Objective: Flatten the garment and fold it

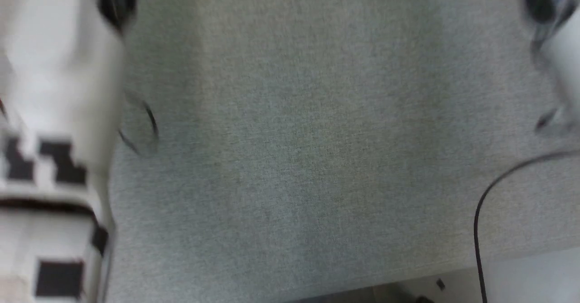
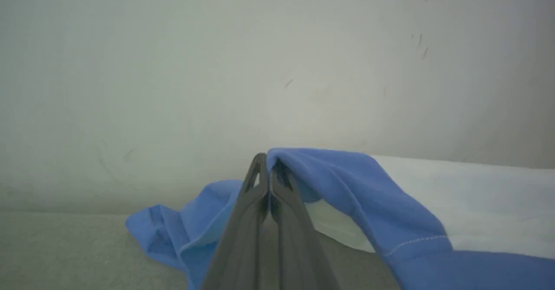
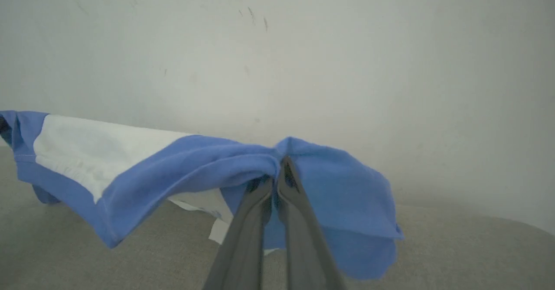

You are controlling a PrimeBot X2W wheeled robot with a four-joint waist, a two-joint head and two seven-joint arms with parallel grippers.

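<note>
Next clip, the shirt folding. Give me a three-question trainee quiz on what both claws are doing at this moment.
1. True or false: the left claw is shut on blue cloth of the soft white-bodied, blue-sleeved cotton shirt.
2. What does the right claw pinch? A) blue cloth B) the white body C) nothing
3. Fill in: beneath the shirt lies a ____ fabric surface.
Key: 1 true; 2 A; 3 grey.
</note>
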